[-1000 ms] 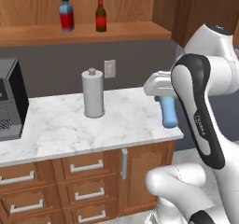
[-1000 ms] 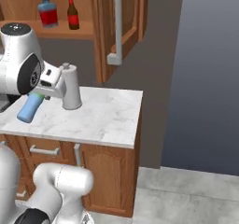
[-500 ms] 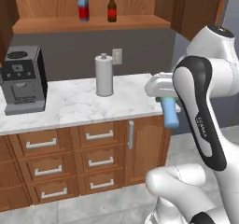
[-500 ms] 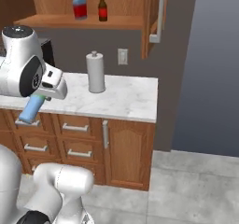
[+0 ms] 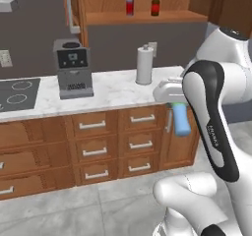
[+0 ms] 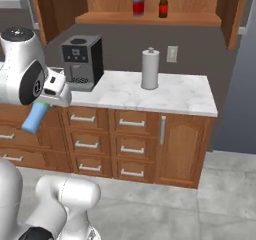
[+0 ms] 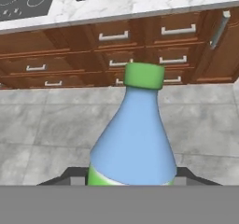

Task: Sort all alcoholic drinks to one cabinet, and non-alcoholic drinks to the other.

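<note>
While clamped, light-blue bottle [image 7: 133,139] inside gripper [image 7: 130,178].

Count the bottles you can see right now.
3. A blue one and a brown one stand side by side on the cabinet shelf. The light-blue one hangs in the pincer. Others may be hidden.

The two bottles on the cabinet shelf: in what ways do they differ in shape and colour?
The blue bottle is squarish and broad; the dark-brown bottle is slim with a long neck. The blue bottle stands left of the dark-brown bottle. Both stand upright on the cabinet shelf and carry red labels.
</note>
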